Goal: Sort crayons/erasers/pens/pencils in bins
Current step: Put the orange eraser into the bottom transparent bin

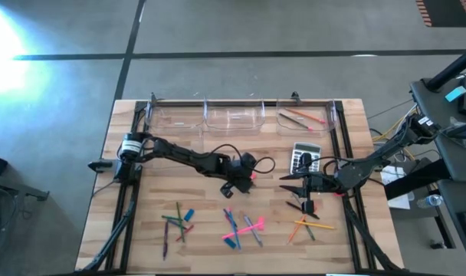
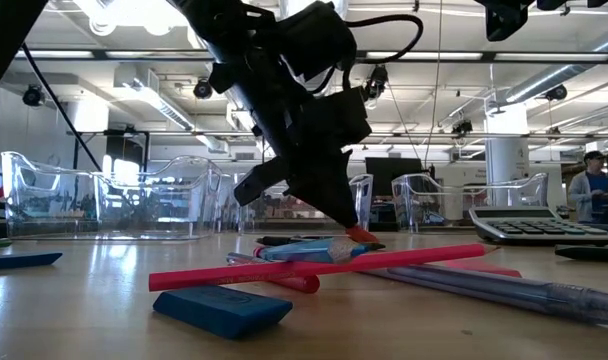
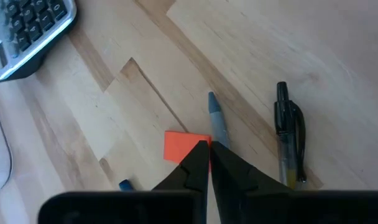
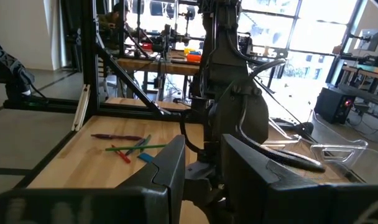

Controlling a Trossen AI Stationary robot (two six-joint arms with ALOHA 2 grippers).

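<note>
My left gripper [image 3: 209, 148] is shut, slanting down onto the table's middle [image 1: 247, 178]. Its tips stand between a flat orange-red eraser [image 3: 181, 148] and a blue-grey crayon [image 3: 217, 118], both lying flat on the wood. A clear pen with a black cap [image 3: 290, 144] lies beyond the crayon. My right gripper [image 1: 293, 188] hovers level near the calculator [image 1: 306, 158], fingers apart [image 4: 204, 163] with nothing between them. Three clear bins [image 1: 233, 116] line the far edge; the right bin [image 1: 302, 119] holds pencils. My left gripper comes from above at a slant, and its shut fingertips [image 3: 201, 152] stand against the eraser's near corner [image 3: 204, 140] and over the crayon's near end [image 3: 224, 142]. Nothing shows pinched between them. Eraser and crayon both lie flat on the table.
Loose sticks lie in three clusters near the front edge: left [image 1: 176, 219], middle [image 1: 241, 227], right [image 1: 310, 225]. In the low view a blue eraser [image 2: 222, 308], a long pink stick [image 2: 314, 265] and a clear pen [image 2: 504, 285] lie in the foreground.
</note>
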